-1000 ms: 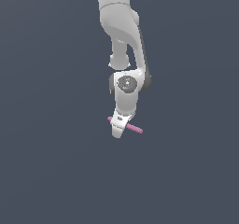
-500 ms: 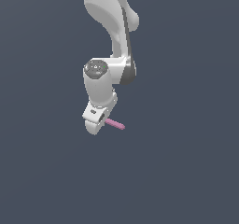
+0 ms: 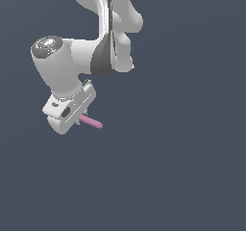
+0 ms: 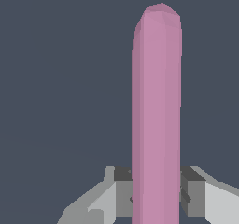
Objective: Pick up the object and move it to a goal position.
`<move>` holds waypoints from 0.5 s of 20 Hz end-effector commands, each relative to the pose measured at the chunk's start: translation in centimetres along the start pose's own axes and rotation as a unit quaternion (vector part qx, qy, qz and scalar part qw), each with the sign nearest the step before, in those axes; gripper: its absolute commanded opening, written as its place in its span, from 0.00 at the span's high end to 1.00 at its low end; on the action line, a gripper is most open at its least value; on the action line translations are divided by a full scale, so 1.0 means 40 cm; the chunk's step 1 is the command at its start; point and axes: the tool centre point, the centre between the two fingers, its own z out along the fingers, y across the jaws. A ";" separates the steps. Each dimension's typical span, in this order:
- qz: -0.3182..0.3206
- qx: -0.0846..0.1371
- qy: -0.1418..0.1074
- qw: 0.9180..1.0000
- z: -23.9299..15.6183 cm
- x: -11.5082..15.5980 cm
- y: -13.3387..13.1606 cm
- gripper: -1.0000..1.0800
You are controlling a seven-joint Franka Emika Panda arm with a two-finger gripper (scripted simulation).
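The rod (image 3: 91,122) is plain pink. The gripper (image 3: 77,121) is white with grey finger pads (image 4: 122,192). The background is uniform dark blue-grey, without pattern.

Both views are sharp, flat simulator renders against an even, dim slate-grey backdrop with no cast shadows on it; light falls from above, brightening the tops of my white arm (image 3: 86,61) and leaving its undersides grey; no glare, blur or edge distortion; in the wrist view the pink rod (image 4: 156,115) shows soft shading along its edges, blocky and faceted.
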 end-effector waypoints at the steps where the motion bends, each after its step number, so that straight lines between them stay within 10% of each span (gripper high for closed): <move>1: -0.001 0.001 0.000 1.000 -0.042 -0.045 0.033 1.00; 10: 0.000 0.000 0.000 1.000 -0.129 -0.139 0.107 1.00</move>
